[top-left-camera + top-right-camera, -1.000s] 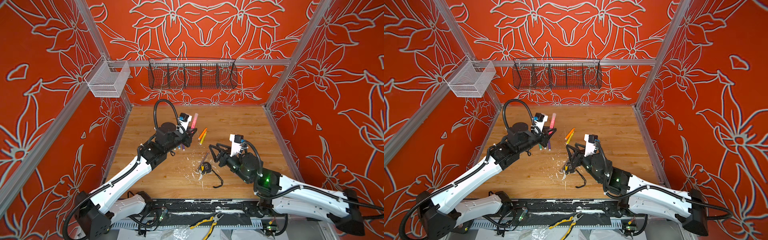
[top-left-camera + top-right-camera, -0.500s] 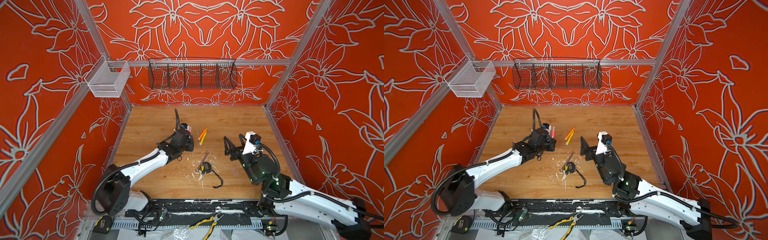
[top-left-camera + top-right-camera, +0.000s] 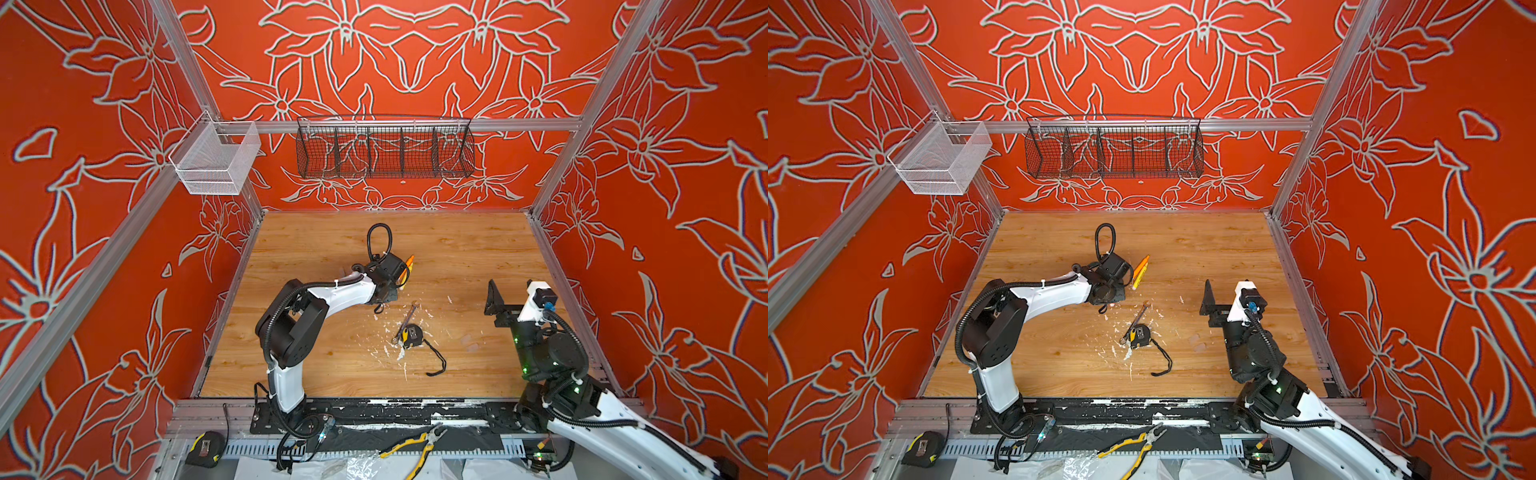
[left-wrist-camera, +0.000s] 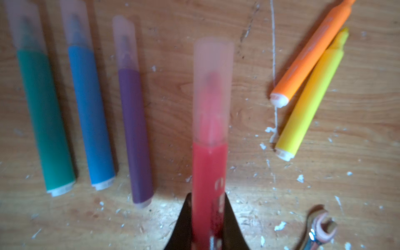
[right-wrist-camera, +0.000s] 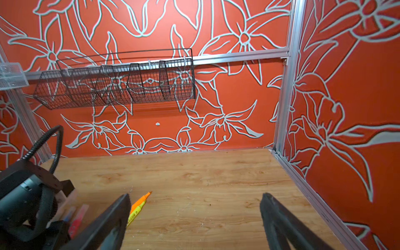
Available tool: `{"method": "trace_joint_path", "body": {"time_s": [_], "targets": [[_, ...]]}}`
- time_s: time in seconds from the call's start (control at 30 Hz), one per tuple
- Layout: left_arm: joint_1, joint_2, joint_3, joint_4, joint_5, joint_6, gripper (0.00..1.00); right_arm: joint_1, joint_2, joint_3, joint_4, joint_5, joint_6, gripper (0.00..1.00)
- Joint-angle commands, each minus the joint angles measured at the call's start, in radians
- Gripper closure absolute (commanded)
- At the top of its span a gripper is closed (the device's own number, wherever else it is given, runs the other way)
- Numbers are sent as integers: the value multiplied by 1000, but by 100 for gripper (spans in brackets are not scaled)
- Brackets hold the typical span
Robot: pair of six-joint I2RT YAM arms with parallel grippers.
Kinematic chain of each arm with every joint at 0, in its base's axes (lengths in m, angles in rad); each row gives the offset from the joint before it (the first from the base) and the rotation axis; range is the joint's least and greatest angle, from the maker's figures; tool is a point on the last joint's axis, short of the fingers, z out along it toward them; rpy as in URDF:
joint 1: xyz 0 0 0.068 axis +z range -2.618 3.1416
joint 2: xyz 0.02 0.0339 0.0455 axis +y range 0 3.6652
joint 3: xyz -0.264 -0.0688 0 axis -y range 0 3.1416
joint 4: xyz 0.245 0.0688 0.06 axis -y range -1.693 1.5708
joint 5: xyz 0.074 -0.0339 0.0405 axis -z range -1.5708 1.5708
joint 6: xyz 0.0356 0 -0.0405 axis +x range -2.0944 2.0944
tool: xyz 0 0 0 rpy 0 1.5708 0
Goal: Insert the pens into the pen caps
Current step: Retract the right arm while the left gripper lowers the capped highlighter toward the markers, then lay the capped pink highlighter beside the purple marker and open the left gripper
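So: pink pen (image 4: 208,173) is in the left claw (image 4: 207,202), jaws clamped tight on its barrel, clear cap (image 4: 213,86) seated over the tip. It hangs low over the table (image 3: 478,257), between the capped row (green pen (image 4: 46,119), blue pen (image 4: 91,116), purple pen (image 4: 134,134)) and the bare pair, orange pen (image 4: 309,54) and yellow pen (image 4: 311,95), lying side by side. Can't tell if pink touches wood.

My read: four capped, and the step in hand is parking pink beside purple. Next calls for a release, then orange or yellow plus a loose cap, though I can't pick out any loose caps.

Right claw (image 5: 195,195) is spread wide, empty, raised over the table's right side.

Wood is flecked white, with wrench (image 3: 409,318) and tape measure (image 3: 411,334) mid-table. Orange floral walls, black wire basket (image 3: 384,151) and white mesh basket (image 3: 216,166) on the rails.
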Motion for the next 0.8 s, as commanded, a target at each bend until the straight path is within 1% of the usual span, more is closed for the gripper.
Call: {"method": "trace_joint_path", "body": {"time_s": [0.0, 0.1, 0.27, 0.37, 0.43, 0.5, 0.63, 0.77], "targets": [[-10, 25, 20, -92, -60, -78, 100, -18, 23, 2, 11, -33, -18, 4], [-10, 43, 27, -104, -75, -87, 100, -29, 100, 29, 5, -71, -9, 4], [-10, 60, 33, -103, -96, -90, 98, -42, 266, 105, -27, -60, 16, 4], [-8, 81, 48, -110, -112, -91, 96, -55, 322, 131, -40, -112, 23, 4], [-7, 100, 66, -123, -119, -86, 93, -60, 339, 137, -44, -136, 24, 5], [-5, 118, 88, -140, -128, -82, 91, -65, 344, 139, -46, -135, 24, 5], [3, 132, 109, -151, -133, -74, 87, -80, 320, 125, -46, -144, 32, 4], [13, 132, 122, -157, -135, -65, 81, -91, 294, 114, -50, -166, 39, 4]]}}
